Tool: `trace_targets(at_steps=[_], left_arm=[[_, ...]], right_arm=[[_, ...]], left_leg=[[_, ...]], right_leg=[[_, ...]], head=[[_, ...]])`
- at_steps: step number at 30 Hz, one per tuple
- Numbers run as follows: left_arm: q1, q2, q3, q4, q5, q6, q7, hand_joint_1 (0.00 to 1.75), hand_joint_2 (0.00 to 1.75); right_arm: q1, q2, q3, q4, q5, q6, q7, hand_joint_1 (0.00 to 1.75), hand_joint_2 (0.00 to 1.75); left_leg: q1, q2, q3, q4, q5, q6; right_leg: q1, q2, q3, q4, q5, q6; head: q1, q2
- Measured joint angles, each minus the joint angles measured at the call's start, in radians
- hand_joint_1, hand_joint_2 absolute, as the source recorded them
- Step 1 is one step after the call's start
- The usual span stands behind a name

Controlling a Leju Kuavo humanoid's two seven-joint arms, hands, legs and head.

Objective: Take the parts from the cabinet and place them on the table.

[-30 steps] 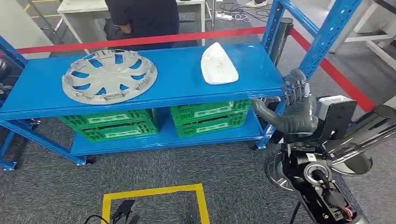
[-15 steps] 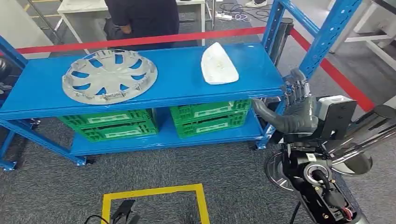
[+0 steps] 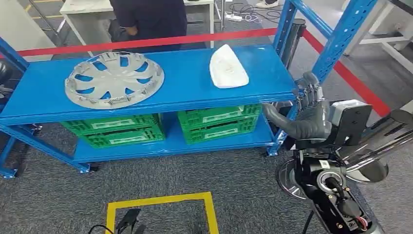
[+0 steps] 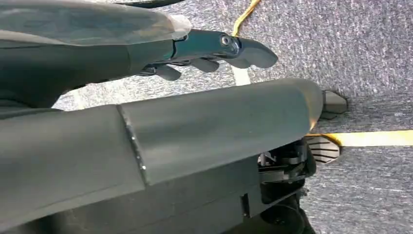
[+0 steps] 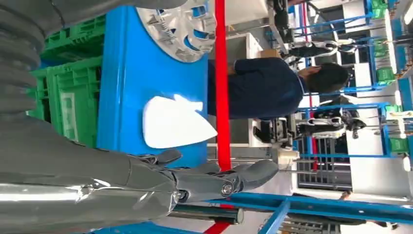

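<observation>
Two parts, a silver hubcap (image 3: 114, 79) and a white cover (image 3: 227, 67), lie well apart on the blue cabinet shelf (image 3: 185, 90). Beside its end, the right hand (image 3: 306, 114) hovers empty, fingers spread. Approaching low over the shelf edge should suit the nearer white cover.

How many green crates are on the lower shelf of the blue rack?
4: two stacked on the left under the hubcap, two stacked on the right under the white part. More could sit hidden behind them.
</observation>
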Motion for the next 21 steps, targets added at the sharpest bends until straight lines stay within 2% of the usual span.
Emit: trace_targets(at_steps=[21], left_arm=[[0.0, 0.0, 0.0, 0.0, 0.0, -0.005, -0.003, 0.0, 0.0]], right_arm=[[0.0, 0.0, 0.0, 0.0, 0.0, 0.018, 0.0, 0.0, 1.75]], left_leg=[[0.0, 0.0, 0.0, 0.0, 0.0, 0.0]], right_leg=[[0.0, 0.0, 0.0, 0.0, 0.0, 0.0]], head=[[0.0, 0.0]])
